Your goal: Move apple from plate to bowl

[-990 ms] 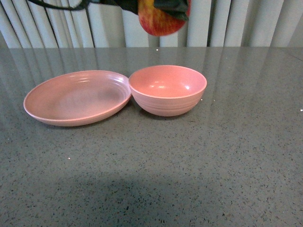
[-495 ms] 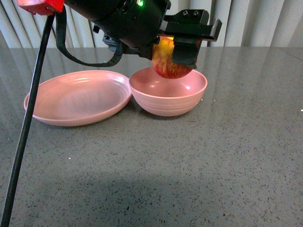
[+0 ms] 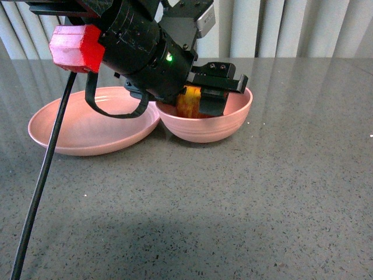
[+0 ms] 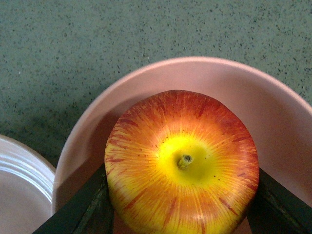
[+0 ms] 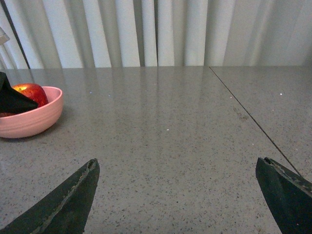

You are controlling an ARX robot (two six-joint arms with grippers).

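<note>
The red and yellow apple sits low inside the deep pink bowl, held by my left gripper, which is shut on the apple. In the left wrist view the apple fills the middle, stem dimple up, with a black finger on each side and the bowl curving round it. The wide pink plate lies just left of the bowl, with nothing on it. My right gripper is open over bare table, well to the right of the bowl and the apple.
The grey speckled table runs wide in front of and to the right of the dishes. My left arm's black body and red block hang over the plate, with a black cable slanting down at the left. Curtains close the back.
My left gripper has come down with the apple, from above the bowl's rim into the bowl. The plate and the bowl have stayed in place.
</note>
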